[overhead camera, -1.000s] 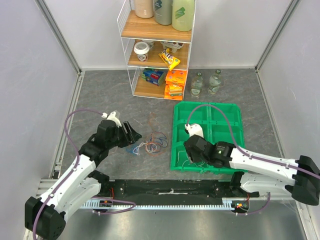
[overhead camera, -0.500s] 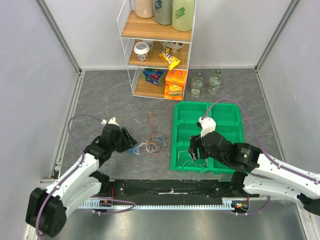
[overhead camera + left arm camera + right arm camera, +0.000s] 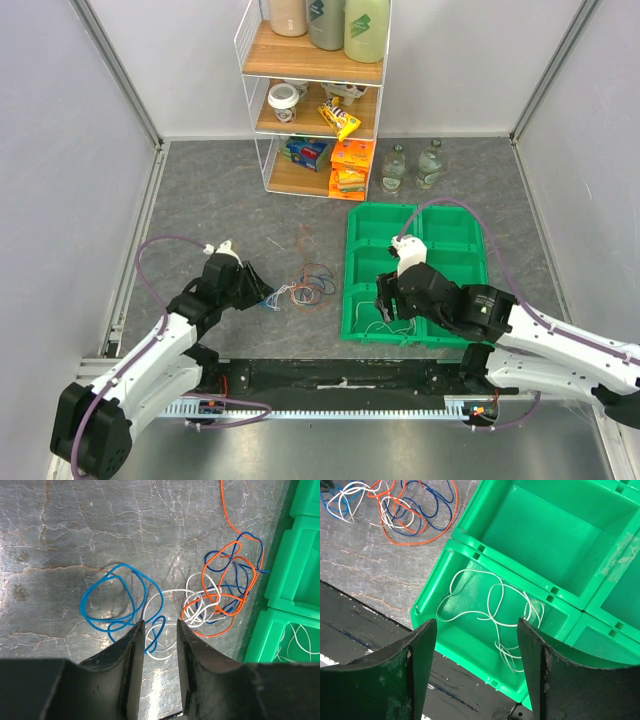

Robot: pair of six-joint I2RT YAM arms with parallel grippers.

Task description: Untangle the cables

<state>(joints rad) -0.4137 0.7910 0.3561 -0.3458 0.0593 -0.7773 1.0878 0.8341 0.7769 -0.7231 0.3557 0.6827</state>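
Blue, white, orange cables (image 3: 202, 602); grey marbled table (image 3: 75, 530); green tray (image 3: 550, 535).

No legible writing in any view.
The bottles (image 3: 327, 22) and packets (image 3: 352, 160) on the shelf (image 3: 290, 50), well beyond the left gripper (image 3: 265, 290), carry print too small to read; the wrist views show no lettering.

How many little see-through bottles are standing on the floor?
2. The left bottle stands next to the wire shelf; the right bottle is beside it. Both are behind the green tray. None looks hidden.
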